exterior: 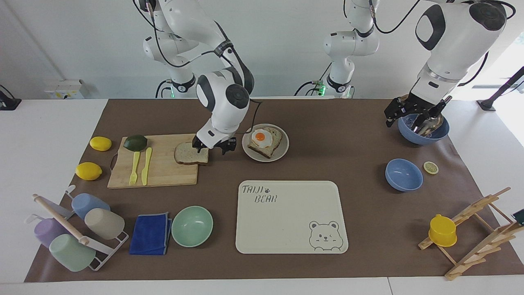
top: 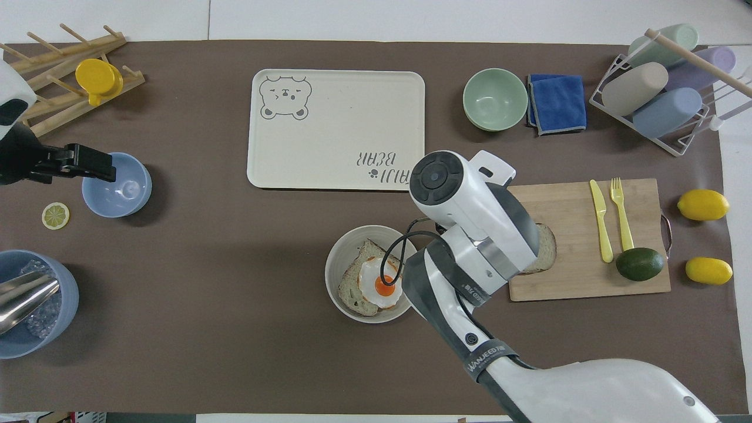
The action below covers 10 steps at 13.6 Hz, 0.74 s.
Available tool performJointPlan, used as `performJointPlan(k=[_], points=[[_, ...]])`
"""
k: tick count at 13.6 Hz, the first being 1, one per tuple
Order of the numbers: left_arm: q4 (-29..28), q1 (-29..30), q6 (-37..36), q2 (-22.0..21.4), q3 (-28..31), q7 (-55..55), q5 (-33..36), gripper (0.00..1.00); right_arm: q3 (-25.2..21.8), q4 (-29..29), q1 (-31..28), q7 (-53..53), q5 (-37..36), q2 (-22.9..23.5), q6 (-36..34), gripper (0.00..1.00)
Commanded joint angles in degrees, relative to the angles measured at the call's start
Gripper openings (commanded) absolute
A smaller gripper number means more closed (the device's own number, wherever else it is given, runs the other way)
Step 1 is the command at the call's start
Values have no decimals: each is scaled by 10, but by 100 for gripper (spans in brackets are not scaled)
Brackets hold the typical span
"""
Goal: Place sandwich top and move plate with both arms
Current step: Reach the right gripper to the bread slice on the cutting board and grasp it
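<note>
Right gripper (exterior: 211,148) is low over the end of the sandwich top (exterior: 189,154), fingers spread wide, holding nothing. That bare bread slice lies on the wooden board (exterior: 163,172), beside the plate (exterior: 283,152) with the egg slice (exterior: 265,141). Left gripper (exterior: 413,115) waits, open and empty, over the blue bowl (exterior: 425,135).

I'm looking at two chunky white arms with rounded glossy shells and dark grey-black patches at the joints. The right arm (top: 470,235) is showing a round black cap with a ring of screws, a silver wrist band, a loose black cable looping off it, and a "WANJEED" strap. The left arm (exterior: 450,37) is wearing black oval patches, trailing black cables too.
</note>
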Motion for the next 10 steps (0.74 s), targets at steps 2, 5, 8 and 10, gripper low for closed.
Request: performJointPlan(k=[2,5,8,10], points=[[-10,7,0,-11,-6,4,10,100,-3,-71,3,30,-78,-1,22,100],[-10,7,0,-11,-6,4,10,100,-3,-92,3,28,-80,-8,18,100],[-10,7,0,-11,-6,4,10,100,-2,-108,7,14,-93,-14,13,92],[-10,7,0,-11,-6,4,10,100,-2,-106,8,-8,-93,-14,5,29]])
